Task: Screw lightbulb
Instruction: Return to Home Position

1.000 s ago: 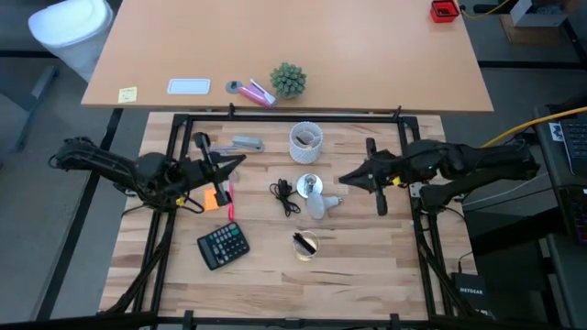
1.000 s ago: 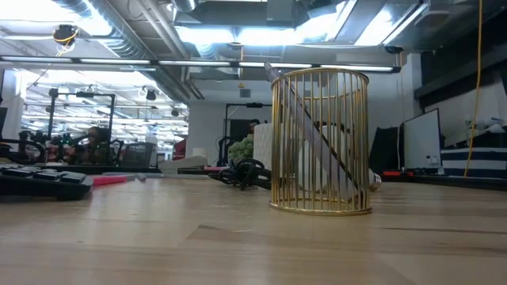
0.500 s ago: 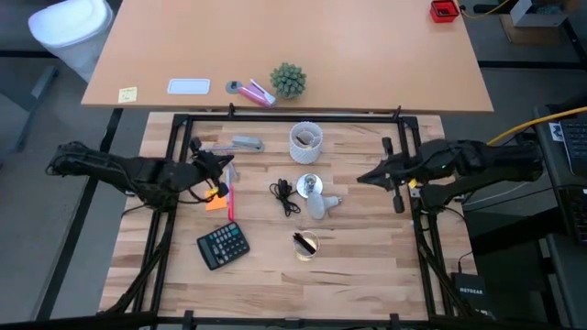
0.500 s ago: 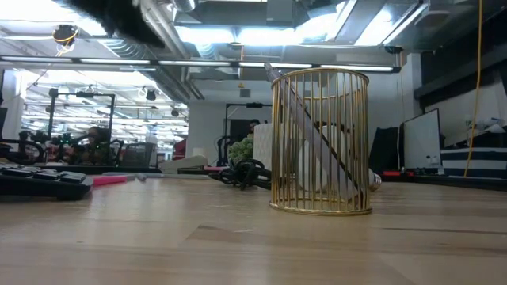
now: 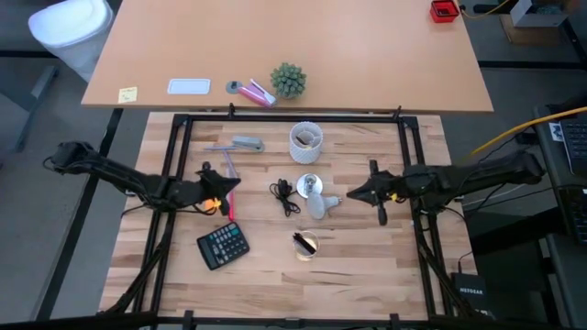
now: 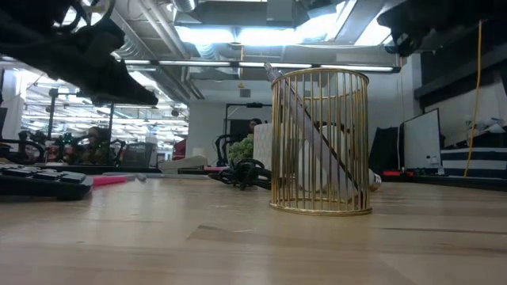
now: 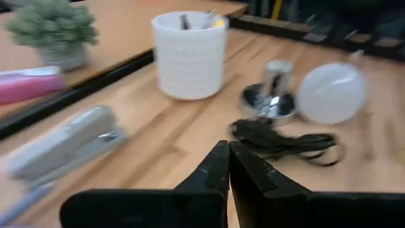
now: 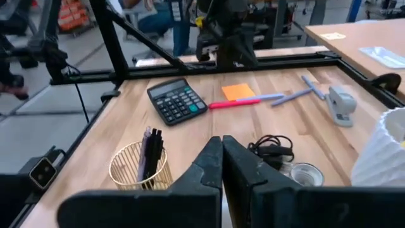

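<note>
The white lightbulb (image 5: pixel 317 206) lies on its side on the table mid-right, its grey base (image 5: pixel 334 199) toward my right gripper. It also shows in the left wrist view (image 7: pixel 332 92). The round silver socket (image 5: pixel 309 184) stands just beyond it, with its black cord (image 5: pixel 286 196) coiled to the left. My right gripper (image 5: pixel 353 194) is shut and empty, hovering just right of the bulb's base. My left gripper (image 5: pixel 227 183) is shut and empty, above the orange note (image 5: pixel 213 201) left of the cord. The right wrist view does not show the bulb.
A white cup (image 5: pixel 306 142) stands behind the socket and a gold wire pen holder (image 5: pixel 305 244) in front of the bulb. A calculator (image 5: pixel 223 246), a pink pen (image 5: pixel 231 205) and a stapler (image 5: pixel 246 143) lie at the left. Black frame rails (image 5: pixel 174 174) border the table.
Both grippers have come down lower and a little toward the table's near edge, so both arms now show at the top of the low view. My right gripper first drew back toward the right edge, then went left toward the bulb's base. The bulb and socket have not moved.
</note>
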